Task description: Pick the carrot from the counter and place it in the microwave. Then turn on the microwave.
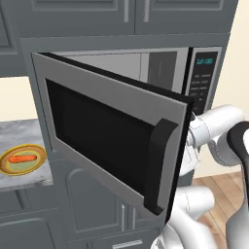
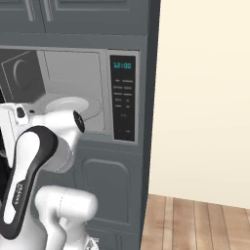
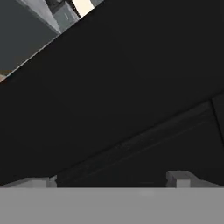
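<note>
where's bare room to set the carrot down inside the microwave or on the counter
Free: the microwave floor around its turntable, and the counter strip behind the plate. Crowded: the open door swings across the front, with the arm close by its handle. The carrot fills the plate's middle.

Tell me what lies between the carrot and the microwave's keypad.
In the left base view, the open microwave door swings out between the carrot, lying on its plate, and the keypad.

An orange carrot point(image 1: 22, 158) lies flat on a yellow-rimmed plate point(image 1: 41, 156) on the marble counter point(image 1: 24, 130), left of the steel microwave point(image 1: 160, 68) (door point(image 1: 107, 129) swung open, display lit).
</note>
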